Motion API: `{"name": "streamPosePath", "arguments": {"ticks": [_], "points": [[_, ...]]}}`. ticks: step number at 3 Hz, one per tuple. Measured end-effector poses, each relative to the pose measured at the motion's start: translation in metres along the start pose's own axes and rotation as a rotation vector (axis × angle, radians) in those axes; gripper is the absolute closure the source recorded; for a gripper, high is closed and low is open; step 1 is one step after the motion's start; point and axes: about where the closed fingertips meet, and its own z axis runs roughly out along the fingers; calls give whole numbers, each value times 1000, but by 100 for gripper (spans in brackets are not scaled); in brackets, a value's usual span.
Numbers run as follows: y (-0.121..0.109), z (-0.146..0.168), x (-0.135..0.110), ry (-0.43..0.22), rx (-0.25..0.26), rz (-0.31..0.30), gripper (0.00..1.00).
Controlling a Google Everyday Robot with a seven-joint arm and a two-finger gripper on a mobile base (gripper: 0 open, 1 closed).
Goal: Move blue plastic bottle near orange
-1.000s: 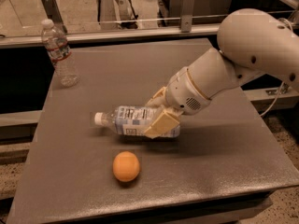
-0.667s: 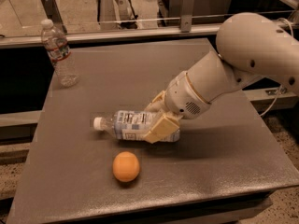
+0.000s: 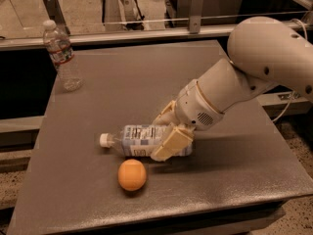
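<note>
- The gripper (image 3: 159, 137) is at the blue plastic bottle's labelled body, with the jaws parting around the bottle.
- The bottle lies on its side on the grey table (image 3: 137, 82), just behind the orange (image 3: 132, 174). Its white cap points to the camera's left of the orange. The two appear close but not touching.
- The step in hand looks like the release: the bottle rests on the table beside the orange and the jaws are opening.
- The next move calls for finishing the opening of the jaws and lifting the arm (image 3: 259, 67) up and away from the orange. It must neither roll the bottle nor nudge the fruit.
- Against the frame a second ago, the bottle and gripper sit nearer the orange, and the strip of table between them has narrowed. The orange has not shifted.
- A clear water bottle (image 3: 61, 55) stands upright well behind the orange, at the far left corner, and plays no part.
</note>
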Motion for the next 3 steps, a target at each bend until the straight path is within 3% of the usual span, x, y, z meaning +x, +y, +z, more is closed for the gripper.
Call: {"name": "streamPosePath", "arguments": {"ticks": [1,2,3], "points": [[4,-1,4,12,-7,-5,0],[3,-6,9,19,-8,-9,0],[-11,-47,26,10,53,2,0]]}}
